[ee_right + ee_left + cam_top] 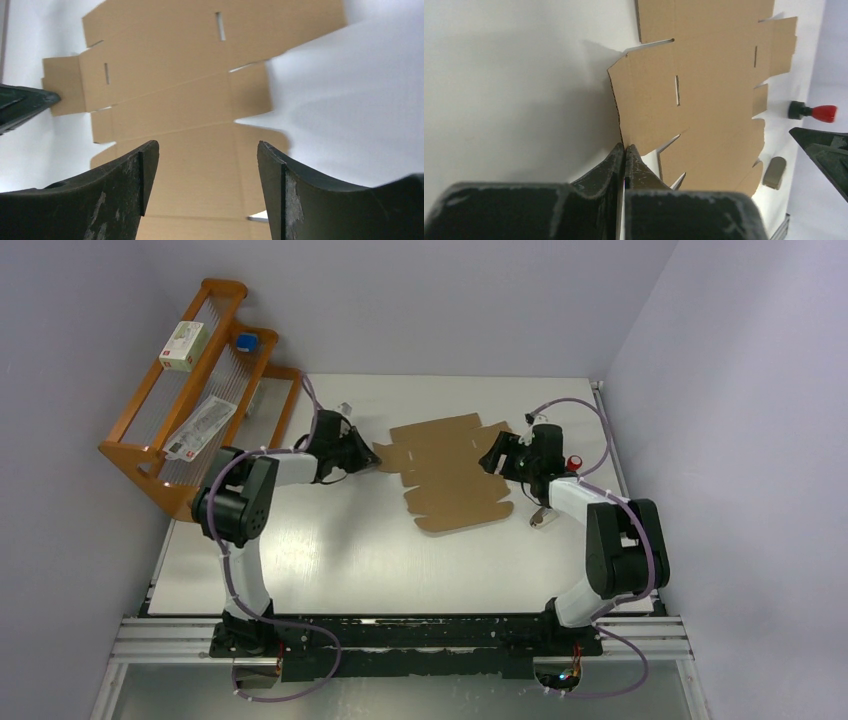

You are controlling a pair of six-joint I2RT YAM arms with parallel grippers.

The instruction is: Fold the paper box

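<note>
The paper box [450, 475] is a flat brown die-cut cardboard sheet lying at the table's middle back. My left gripper [372, 458] is at its left side flap. In the left wrist view the left gripper [625, 147] is shut, with the flap's edge [619, 115] running in between its tips and that flap slightly raised over its shadow. My right gripper [492, 458] is at the sheet's right side. In the right wrist view the right gripper [207, 145] stands open above the cardboard [200, 100], nothing between its fingers.
A black knob with a red cap [573, 460] and a small grey-brown piece [540, 517] lie right of the sheet. A wooden rack [150, 455] at the back left holds a white labelled box [185, 345], a blue item [245, 341] and a packet [203, 427].
</note>
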